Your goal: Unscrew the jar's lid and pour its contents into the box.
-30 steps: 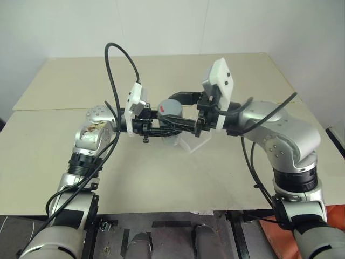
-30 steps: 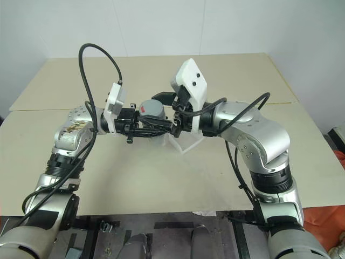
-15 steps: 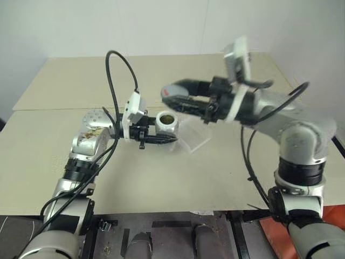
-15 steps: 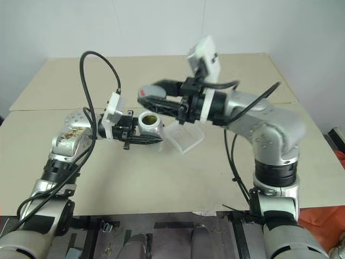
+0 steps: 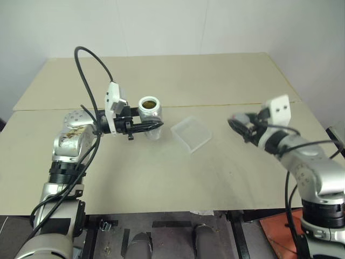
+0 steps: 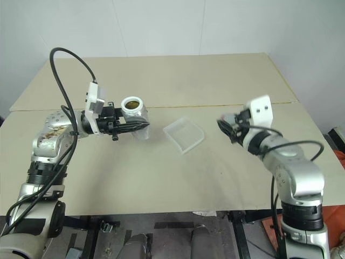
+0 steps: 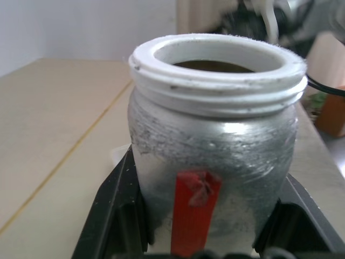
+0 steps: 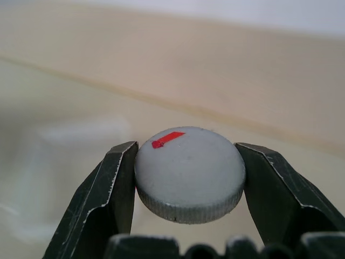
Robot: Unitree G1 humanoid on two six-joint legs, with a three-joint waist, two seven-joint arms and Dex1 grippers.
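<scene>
Now the left end effector [image 5: 146,127] pinches the jar [image 5: 150,115] by its sides, holding it upright above the tabletop [image 5: 161,178], mouth open, with the brownish contents [image 5: 149,102] visible inside. The lid [image 8: 188,172] is off and clamped edgewise in the right end effector [image 5: 235,122], out over the tabletop's right side, well apart from the jar. The box [image 5: 191,134] lies flat between the two arms, nearer the jar, and looks empty. Judgement: unscrewing is done; pouring is not yet begun. Risks from here: the box is shallow and light, so a fast tip or a mouth held too high or off-centre would scatter grains over its rim onto the tabletop; a nudge from the jar could slide the box. The grip sits low on a smooth jar, so tilting could let it rotate or slip. The lid, held only by its edge, could drop if bumped.
</scene>
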